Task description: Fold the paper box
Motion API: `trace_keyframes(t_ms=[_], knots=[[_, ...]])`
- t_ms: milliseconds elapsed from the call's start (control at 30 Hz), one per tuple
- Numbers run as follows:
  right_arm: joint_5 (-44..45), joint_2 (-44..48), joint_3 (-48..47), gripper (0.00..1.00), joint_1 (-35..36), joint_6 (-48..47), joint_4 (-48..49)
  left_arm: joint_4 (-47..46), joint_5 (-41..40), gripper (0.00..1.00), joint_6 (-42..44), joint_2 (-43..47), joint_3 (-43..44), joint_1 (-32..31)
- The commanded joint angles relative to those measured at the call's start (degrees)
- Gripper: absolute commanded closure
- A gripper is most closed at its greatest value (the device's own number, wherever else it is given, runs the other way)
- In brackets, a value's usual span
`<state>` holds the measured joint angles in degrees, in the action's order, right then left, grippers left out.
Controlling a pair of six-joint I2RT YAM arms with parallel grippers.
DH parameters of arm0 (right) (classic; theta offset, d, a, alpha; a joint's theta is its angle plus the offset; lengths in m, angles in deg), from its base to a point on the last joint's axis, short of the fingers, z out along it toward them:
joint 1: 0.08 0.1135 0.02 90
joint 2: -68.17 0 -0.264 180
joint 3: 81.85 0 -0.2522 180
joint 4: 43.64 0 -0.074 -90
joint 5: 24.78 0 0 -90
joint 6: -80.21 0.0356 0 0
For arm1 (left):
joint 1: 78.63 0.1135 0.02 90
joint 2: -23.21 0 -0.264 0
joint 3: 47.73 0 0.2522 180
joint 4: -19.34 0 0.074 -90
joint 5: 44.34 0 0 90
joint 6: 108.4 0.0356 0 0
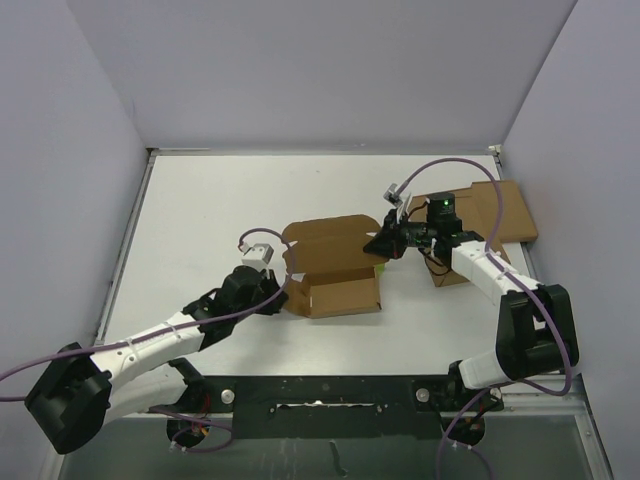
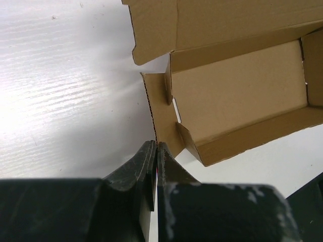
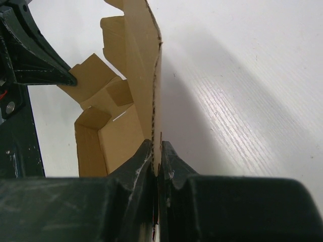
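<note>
Cardboard slab [image 1: 512, 212] neighbours paper box [image 1: 340, 292] clamped by left pincer [image 2: 157, 151] and right pincer [image 3: 156, 151].

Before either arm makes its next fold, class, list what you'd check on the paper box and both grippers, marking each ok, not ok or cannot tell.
1. Left gripper shut on an end flap of the paper box: ok.
2. Right gripper shut on the opposite edge: ok.
3. Tray walls standing: ok.
4. Box closed: not ok, open.
5. Box clear of the cardboard slab: cannot tell, right arm covers the gap.
</note>
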<state>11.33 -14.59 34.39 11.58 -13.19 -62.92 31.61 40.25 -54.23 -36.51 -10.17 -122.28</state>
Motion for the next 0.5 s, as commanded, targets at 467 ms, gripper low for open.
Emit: trace_keyframes(t_ms=[467], knots=[[1.9,1.7,1.6,1.00,1.2,5.9,7.4,-5.5,4.6,1.00,4.8,-2.6,6.3,0.8]])
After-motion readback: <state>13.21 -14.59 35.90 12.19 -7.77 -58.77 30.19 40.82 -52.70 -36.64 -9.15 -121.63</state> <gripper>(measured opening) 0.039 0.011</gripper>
